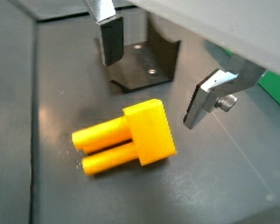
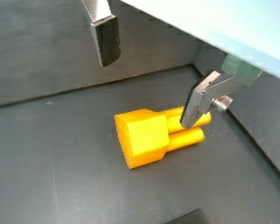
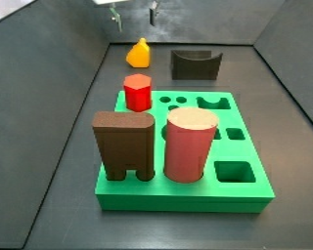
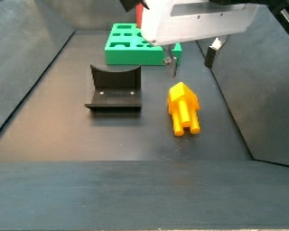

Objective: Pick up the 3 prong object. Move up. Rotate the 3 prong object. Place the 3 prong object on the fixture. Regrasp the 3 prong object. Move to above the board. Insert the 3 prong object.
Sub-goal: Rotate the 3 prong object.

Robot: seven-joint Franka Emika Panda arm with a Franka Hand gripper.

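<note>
The 3 prong object (image 1: 125, 140) (image 2: 154, 138) is a bright yellow-orange block lying on its side on the dark floor, also seen in both side views (image 3: 140, 52) (image 4: 183, 108). My gripper (image 1: 157, 74) (image 2: 152, 74) (image 4: 191, 60) (image 3: 136, 17) hangs open above it, with nothing between its fingers (image 1: 113, 39). One finger's tip (image 2: 199, 105) stands over the prongs without touching them. The fixture (image 1: 143, 63) (image 3: 195, 64) (image 4: 113, 88), a dark notched block, stands beside the yellow piece. The green board (image 3: 186, 186) (image 4: 133, 45) lies farther along the floor.
On the board stand a red hexagonal peg (image 3: 137, 93), a tall brown arch block (image 3: 122, 146) and a pink cylinder (image 3: 190, 145). Several cut-out holes (image 3: 234, 173) are open. Sloping dark walls (image 3: 55, 88) border the floor on both sides.
</note>
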